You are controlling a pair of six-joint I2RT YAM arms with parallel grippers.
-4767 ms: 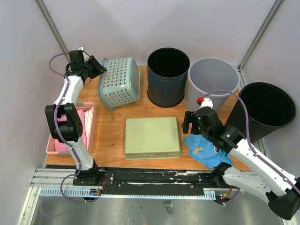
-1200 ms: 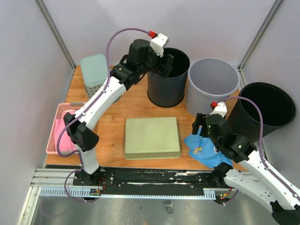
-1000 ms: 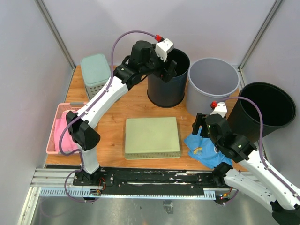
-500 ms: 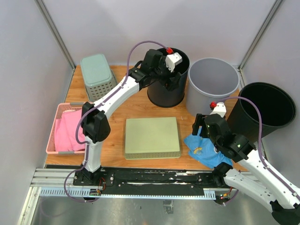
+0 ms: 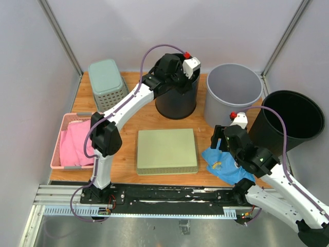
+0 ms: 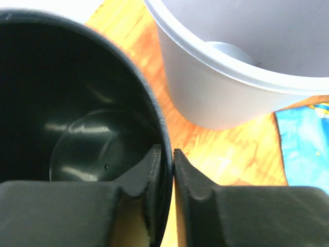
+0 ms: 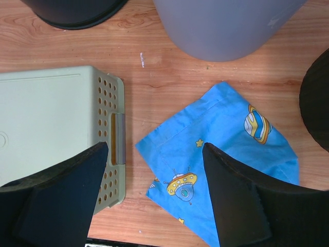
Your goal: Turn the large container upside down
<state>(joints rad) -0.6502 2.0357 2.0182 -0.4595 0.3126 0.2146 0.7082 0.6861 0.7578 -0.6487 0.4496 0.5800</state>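
Note:
A dark round bin stands at the back middle of the table, with a grey bin on its right and a bigger black bin at the far right. My left gripper is shut on the dark bin's right rim. In the left wrist view one finger is inside the dark bin and one outside, with the gripper pinching the wall. My right gripper is open and empty above a blue printed cloth; the right wrist view shows this gripper and the cloth too.
A pale green basket lies upside down in the table's middle. A teal basket lies upside down at the back left. A pink basket with pink cloth sits at the left edge. The grey bin stands close beside the gripped rim.
My left arm swung from the teal basket, now bottom up, to the dark bin and shut on its rim. The bin has shifted slightly left. The right arm barely moved.

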